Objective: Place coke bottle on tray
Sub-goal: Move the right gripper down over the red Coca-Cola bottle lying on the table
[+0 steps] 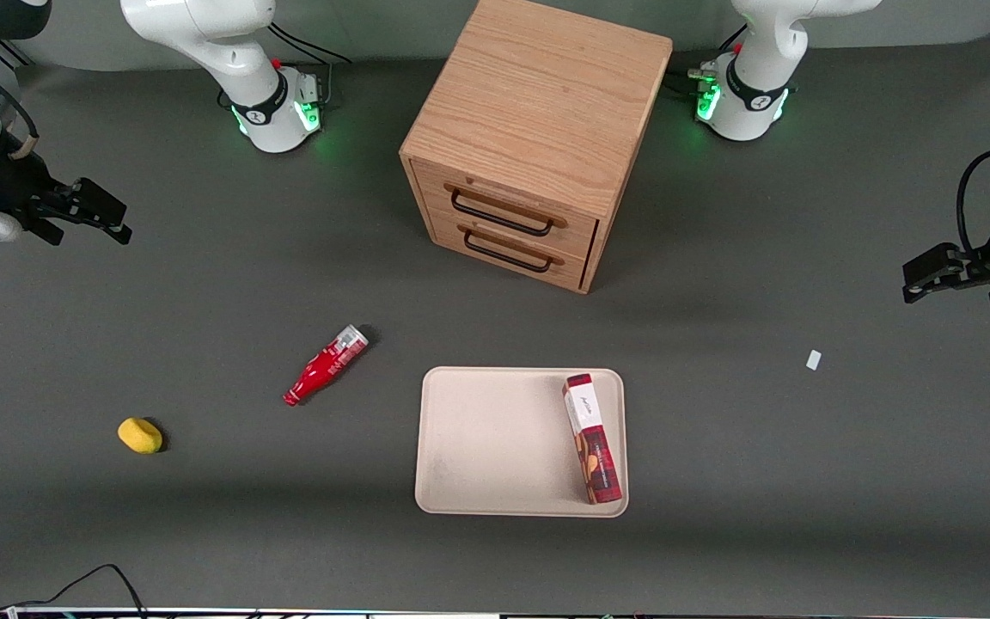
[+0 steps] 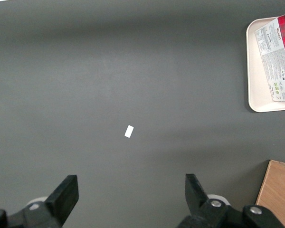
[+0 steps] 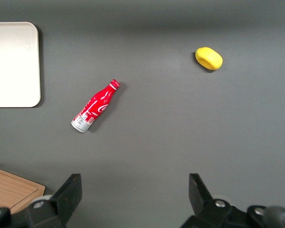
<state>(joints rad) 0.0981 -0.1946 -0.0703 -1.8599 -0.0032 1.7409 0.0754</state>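
Observation:
The coke bottle is small and red with a silver base. It lies on its side on the dark table, beside the tray, toward the working arm's end. It also shows in the right wrist view, cap pointing away from the cabinet. The beige tray lies flat in front of the cabinet, nearer the front camera; its corner shows in the right wrist view. My right gripper hangs open and empty above the table at the working arm's end, well apart from the bottle; its fingers spread wide in the right wrist view.
A red plaid cookie box lies on the tray along its edge toward the parked arm. A wooden two-drawer cabinet stands farther from the camera than the tray. A yellow lump lies nearer the camera than the bottle. A small white scrap lies toward the parked arm's end.

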